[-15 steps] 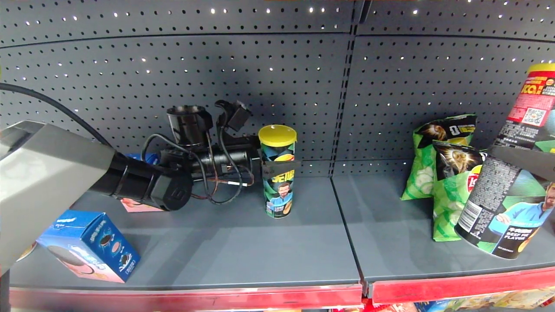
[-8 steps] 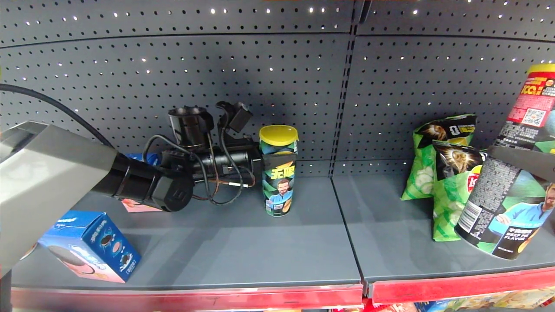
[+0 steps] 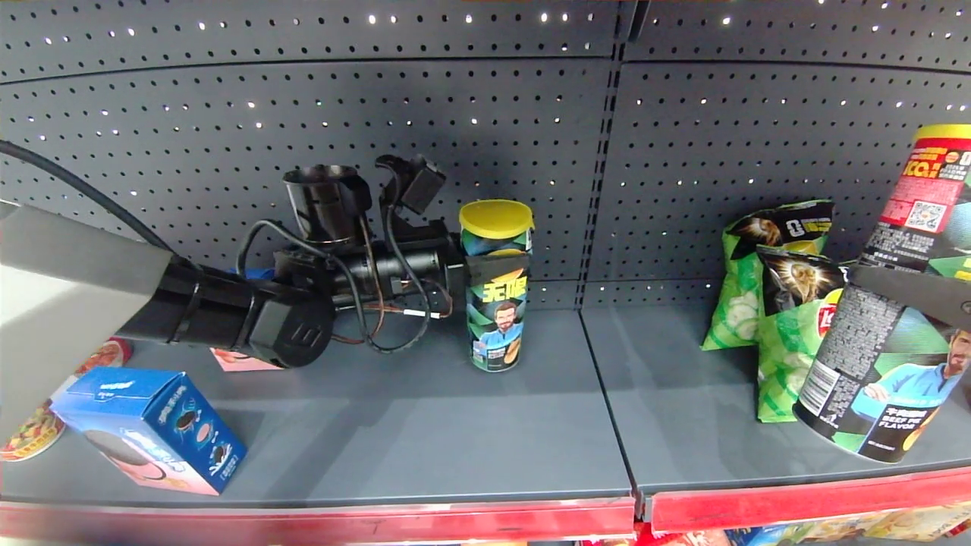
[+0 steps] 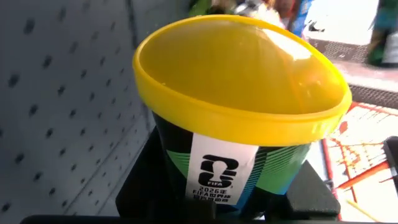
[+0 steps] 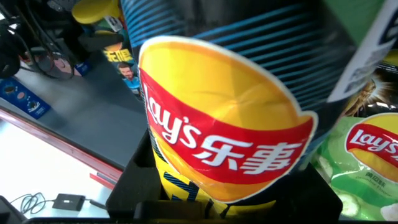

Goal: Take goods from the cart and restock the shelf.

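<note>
1. Found the small chip can (image 3: 497, 284), yellow-lidded, upright at the middle of the shelf (image 3: 425, 440), close to the pegboard back (image 3: 455, 114); could not tell whether its base touched the deck.
2. Saw the left gripper (image 3: 493, 267) clamped across its upper half from 9 o'clock, narrowed to the can's width, one dark finger (image 3: 507, 267) lying over the label.
3. Found the large chip can (image 3: 895, 341) at 3 o'clock of the small one, tilted with its top toward 1 o'clock, base low over the shelf front.
4. Saw the right gripper (image 3: 910, 292) closed round its middle.
5. Noted two green chip bags (image 3: 774, 296) leaning between the two cans, just beside the large one.
6. Noted a blue cookie box (image 3: 152, 428) at 8 o'clock of the small can, near the shelf's front lip.
</note>
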You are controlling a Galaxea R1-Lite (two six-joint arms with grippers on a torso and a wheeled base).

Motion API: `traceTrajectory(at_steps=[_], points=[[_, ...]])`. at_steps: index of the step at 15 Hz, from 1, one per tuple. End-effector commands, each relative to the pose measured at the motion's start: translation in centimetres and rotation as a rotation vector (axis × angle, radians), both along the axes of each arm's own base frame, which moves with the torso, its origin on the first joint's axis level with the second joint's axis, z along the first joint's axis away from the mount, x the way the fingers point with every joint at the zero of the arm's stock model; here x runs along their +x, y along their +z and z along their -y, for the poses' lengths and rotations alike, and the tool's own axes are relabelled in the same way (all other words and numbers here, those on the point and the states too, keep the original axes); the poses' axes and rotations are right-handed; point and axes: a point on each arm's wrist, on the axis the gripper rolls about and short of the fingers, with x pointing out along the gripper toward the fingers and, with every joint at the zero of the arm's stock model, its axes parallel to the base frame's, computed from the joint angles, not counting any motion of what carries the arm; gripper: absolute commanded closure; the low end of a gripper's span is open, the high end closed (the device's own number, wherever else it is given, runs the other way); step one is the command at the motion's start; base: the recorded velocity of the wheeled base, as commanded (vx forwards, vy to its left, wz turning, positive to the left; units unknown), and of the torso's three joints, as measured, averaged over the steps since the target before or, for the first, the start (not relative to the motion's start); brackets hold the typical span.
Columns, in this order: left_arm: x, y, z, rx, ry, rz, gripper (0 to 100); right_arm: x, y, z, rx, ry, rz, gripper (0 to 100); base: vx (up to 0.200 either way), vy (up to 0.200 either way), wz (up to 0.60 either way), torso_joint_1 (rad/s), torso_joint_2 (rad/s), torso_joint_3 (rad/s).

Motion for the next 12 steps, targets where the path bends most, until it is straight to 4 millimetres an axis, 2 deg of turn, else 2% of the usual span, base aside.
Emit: traceTrajectory(at_steps=[1,3,4,7,12], points=[[-1.7,1.9,0.2,-0.019,-0.018,0.022,100,-0.1,0.0,0.0,0.001,0.001,0.003,100,0.0,0.0,0.0,0.0,0.0,0.0],[-3.8,2.5,0.1,-0.023,-0.028,0.011,100,-0.3,0.1,0.0,0.002,0.003,0.008,100,0.0,0.0,0.0,0.0,0.0,0.0],[-4.0,2.5,0.0,-0.021,-0.028,0.007,100,-0.3,0.1,0.0,0.002,0.003,0.008,100,0.0,0.0,0.0,0.0,0.0,0.0],[-7.3,1.8,-0.8,-0.002,-0.038,-0.031,100,-0.6,0.3,0.1,0.005,0.005,0.018,100,0.0,0.0,0.0,0.0,0.0,0.0],[-8.4,-0.3,-1.5,-0.001,0.015,-0.064,100,-0.5,0.2,0.0,0.004,0.008,0.014,100,0.0,0.0,0.0,0.0,0.0,0.0]])
